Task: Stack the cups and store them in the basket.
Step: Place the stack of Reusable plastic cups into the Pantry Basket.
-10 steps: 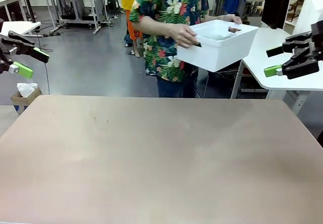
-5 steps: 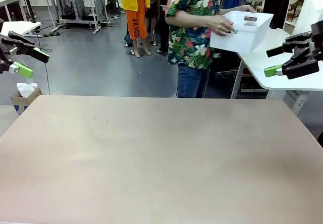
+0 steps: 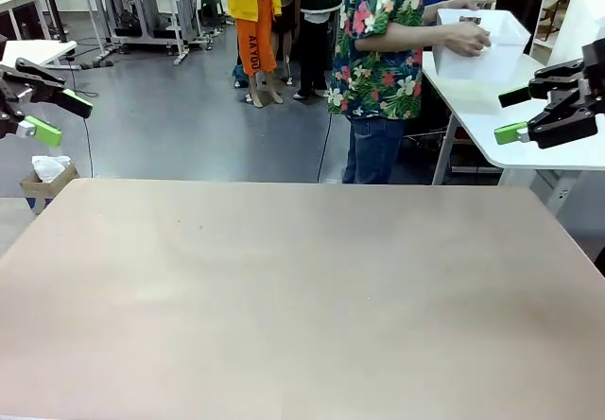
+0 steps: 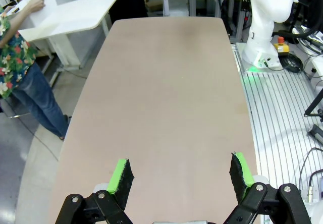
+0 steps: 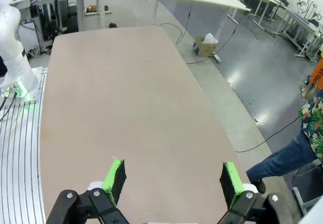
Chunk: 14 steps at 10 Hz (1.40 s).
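Note:
Beyond the table's far right corner, a person's hands (image 3: 465, 38) hold the white basket (image 3: 493, 53) over a white side table (image 3: 529, 122). The cups are hidden; I cannot see into the basket. My left gripper (image 3: 64, 119) hangs open in the air at the left edge, off the big table. At the right edge my right gripper (image 3: 507, 115) also stands open, level with the side table. Both wrist views look down the bare brown tabletop (image 4: 171, 82) with the left gripper (image 4: 181, 173) and the right gripper (image 5: 171, 179) open and nothing between the green pads.
The person in a floral shirt (image 3: 383, 46) stands past the far edge, turned toward the side table. The brown table (image 3: 293, 288) has nothing on it. Each arm's white base (image 4: 265, 27) (image 5: 12, 47) stands beside a long edge. A cardboard box (image 3: 45, 179) sits on the floor at left.
The person has carried the basket rightward and away from my table, over to the white side table. Both grippers have stayed where they were, open.

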{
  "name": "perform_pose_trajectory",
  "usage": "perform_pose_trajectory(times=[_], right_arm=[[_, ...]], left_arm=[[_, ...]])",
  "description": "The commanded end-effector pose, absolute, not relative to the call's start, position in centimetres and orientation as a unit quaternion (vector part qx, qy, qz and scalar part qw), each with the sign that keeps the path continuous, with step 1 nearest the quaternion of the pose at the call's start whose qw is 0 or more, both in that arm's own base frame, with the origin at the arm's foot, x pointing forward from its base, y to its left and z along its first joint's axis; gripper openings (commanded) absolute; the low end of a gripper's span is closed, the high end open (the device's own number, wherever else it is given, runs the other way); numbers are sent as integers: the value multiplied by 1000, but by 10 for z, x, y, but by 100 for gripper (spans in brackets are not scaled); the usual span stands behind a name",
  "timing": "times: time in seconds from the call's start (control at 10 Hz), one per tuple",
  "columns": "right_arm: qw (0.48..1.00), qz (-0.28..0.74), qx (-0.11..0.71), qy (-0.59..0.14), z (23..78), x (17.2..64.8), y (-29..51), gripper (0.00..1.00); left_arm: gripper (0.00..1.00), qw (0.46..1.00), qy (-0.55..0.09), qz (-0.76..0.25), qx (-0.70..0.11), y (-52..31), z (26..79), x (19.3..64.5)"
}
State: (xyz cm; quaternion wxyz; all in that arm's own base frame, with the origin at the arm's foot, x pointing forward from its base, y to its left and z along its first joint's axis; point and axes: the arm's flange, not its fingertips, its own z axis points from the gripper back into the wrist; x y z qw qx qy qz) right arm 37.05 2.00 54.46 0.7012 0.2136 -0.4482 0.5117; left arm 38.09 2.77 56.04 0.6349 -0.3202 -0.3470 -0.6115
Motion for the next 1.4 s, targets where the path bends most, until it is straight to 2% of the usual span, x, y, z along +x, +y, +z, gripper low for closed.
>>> perform_pose_trajectory(times=[0.0, 1.3], right_arm=[[700, 504, 222, -454, 545, 372, 22, 100], [700, 504, 222, -454, 545, 372, 22, 100]], left_arm=[[100, 635, -351, -605, -327, 26, 563, 380], [100, 635, -351, -605, -327, 26, 563, 380]])
